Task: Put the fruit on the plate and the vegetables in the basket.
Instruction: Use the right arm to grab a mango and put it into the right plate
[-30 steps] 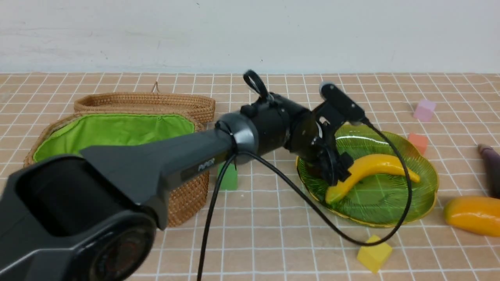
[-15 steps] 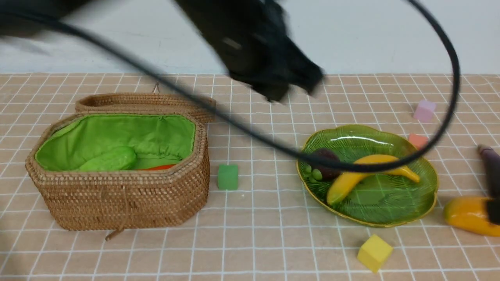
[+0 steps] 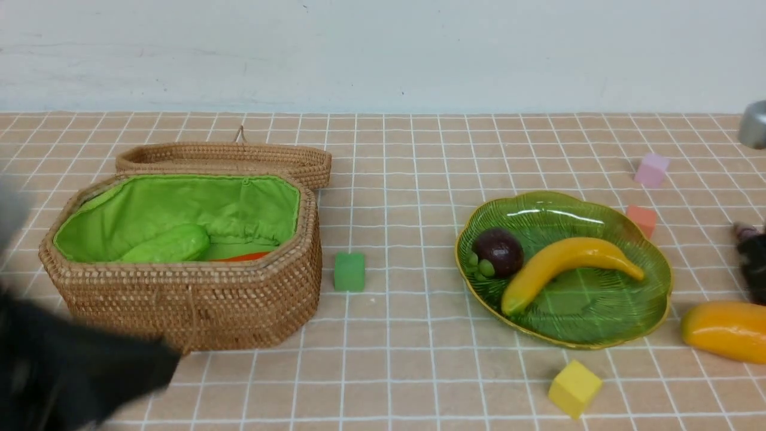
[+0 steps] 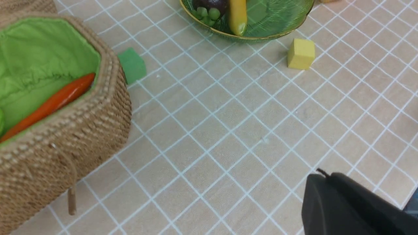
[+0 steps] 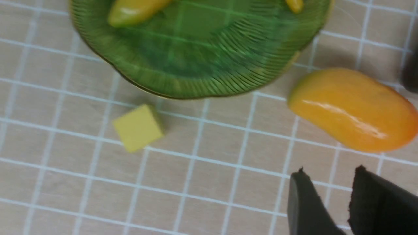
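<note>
Left arm [image 3: 78, 371] pulled back low beside basket [image 3: 197, 305]; left tool [image 4: 329, 186] closed.

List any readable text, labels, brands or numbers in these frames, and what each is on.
None can be read in any view.
The basket, plate, mango and yellow cube carry no print.
The left arm is a dark blur in the front view, so any marking on it is unreadable.
</note>
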